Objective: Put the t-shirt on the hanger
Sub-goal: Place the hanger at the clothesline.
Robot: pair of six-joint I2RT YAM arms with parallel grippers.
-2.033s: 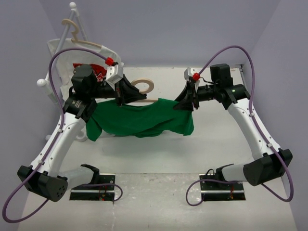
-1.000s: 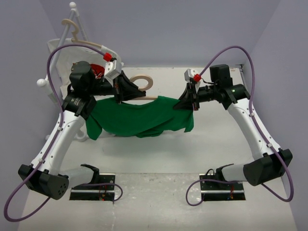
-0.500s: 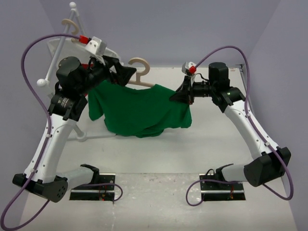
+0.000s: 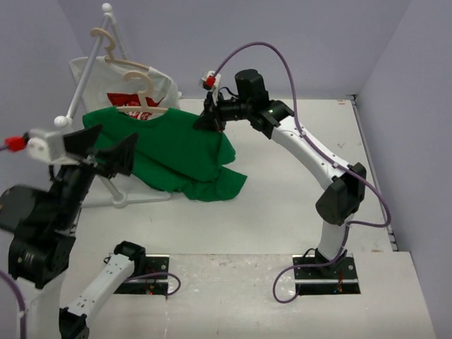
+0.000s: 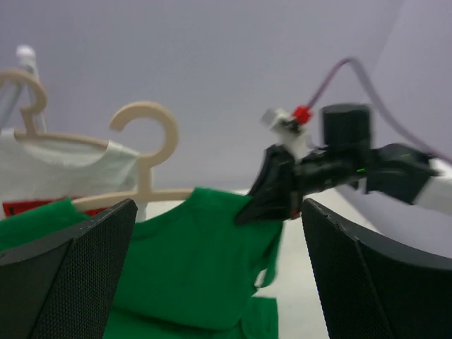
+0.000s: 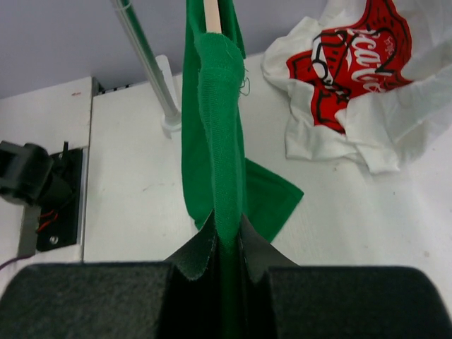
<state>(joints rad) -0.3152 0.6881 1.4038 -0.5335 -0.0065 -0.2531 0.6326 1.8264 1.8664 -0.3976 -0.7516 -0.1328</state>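
The green t-shirt [image 4: 173, 152] drapes over the beige hanger [image 4: 145, 99], whose hook [image 5: 145, 120] stands up free. My right gripper [image 4: 205, 120] is shut on the t-shirt's right shoulder [image 6: 219, 155], pinching the cloth over the hanger's end [image 6: 212, 13] and holding it above the table. My left gripper [image 4: 102, 150] hangs open near the left, drawn back from the t-shirt [image 5: 191, 268] with nothing between its fingers [image 5: 63, 275].
A white shirt with a red logo [image 4: 123, 88] hangs on another beige hanger [image 4: 106, 39] on the white rack [image 4: 85, 70] at the back left. The rack's foot [image 4: 120, 201] rests on the table under the green cloth.
The left gripper opened, let go of the hanger and pulled back to the near left. The right arm swung left, carrying the t-shirt and hanger toward the rack.
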